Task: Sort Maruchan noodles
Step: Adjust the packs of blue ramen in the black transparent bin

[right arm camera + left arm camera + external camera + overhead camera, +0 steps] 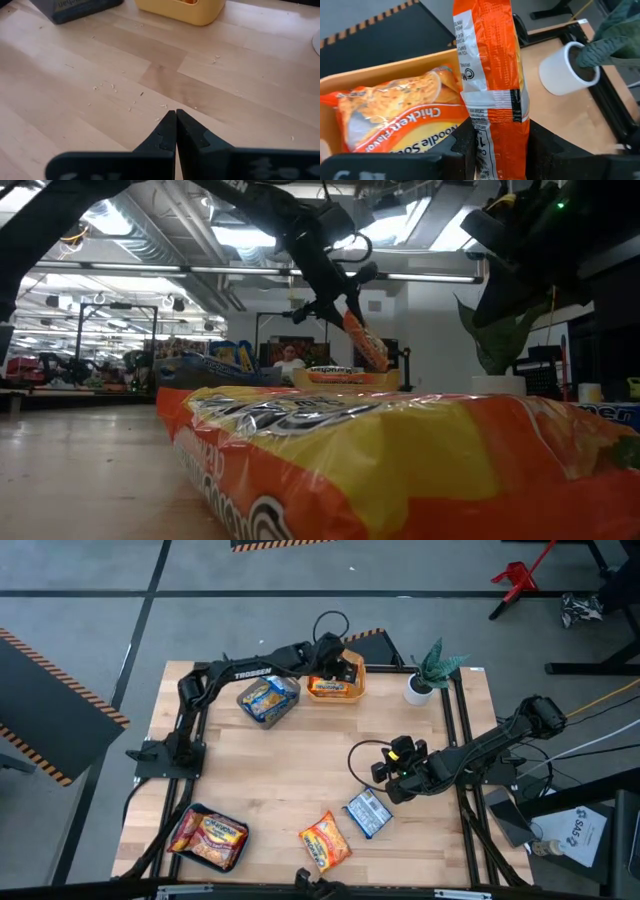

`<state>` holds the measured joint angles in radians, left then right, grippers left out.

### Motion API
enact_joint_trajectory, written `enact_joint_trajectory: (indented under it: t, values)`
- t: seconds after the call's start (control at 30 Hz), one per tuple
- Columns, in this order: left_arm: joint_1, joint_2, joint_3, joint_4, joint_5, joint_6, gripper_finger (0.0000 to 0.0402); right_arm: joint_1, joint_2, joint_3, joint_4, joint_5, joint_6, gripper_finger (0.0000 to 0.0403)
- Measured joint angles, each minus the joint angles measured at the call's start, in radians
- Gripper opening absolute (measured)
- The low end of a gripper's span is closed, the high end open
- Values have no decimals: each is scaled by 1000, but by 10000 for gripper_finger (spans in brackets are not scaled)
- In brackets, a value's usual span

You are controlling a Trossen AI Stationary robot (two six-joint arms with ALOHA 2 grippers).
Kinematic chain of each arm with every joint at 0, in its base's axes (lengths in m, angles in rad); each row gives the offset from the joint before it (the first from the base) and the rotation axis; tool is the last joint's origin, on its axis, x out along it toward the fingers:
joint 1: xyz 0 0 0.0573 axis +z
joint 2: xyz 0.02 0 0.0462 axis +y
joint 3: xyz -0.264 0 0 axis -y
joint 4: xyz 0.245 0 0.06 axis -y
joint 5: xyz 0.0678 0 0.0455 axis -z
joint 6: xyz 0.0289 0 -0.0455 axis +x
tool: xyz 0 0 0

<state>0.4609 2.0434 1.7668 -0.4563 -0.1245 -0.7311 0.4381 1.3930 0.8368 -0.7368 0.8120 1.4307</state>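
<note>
I am holding an orange noodle packet (492, 75) in my left end effector (495, 145), fingers clamped on its upper end, so it is hanging tilted over the yellow-orange bin (335, 687) at about 12 o'clock on the tabletop (290, 775). Inside that bin another orange packet (395, 112) is lying flat, just beside the one I am gripping. At the bin's 9 o'clock, nearly touching it, the grey bin (268, 700) is carrying a packet of its own. At its 3 o'clock a white pot with a plant (421, 686) is standing near the tabletop's far right corner, close to my left wrist's path on that side.

My right end effector (175, 131) is waiting with its fingers pressed together, hovering well above bare wood at about 3 o'clock. Just at its 6 o'clock a blue packet (368, 813) is lying flat, and beside that, toward 7 o'clock, an orange packet (326, 841) is lying near the front edge. At the 8 o'clock corner a dark bin (210, 836) is holding more packets.

The middle of the tabletop is lying open between the two arms. The black frame rails (452, 730) are running along the left and right edges.
</note>
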Motion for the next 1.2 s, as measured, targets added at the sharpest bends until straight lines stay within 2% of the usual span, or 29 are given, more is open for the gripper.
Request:
enact_joint_trajectory:
  t: [0.3,0.5,0.8,1.2]
  values:
    - [6,7,1,-2,-27,-26,109,1,0,0,0,4,-2,0]
    - [10,52,1,-8,36,-46,109,1,0,0,0,6,-6,0]
    - [19,61,0,1,42,-24,111,1,0,0,1,-3,-13,0]
    - [22,61,0,44,138,77,166,1,0,0,4,0,-25,0]
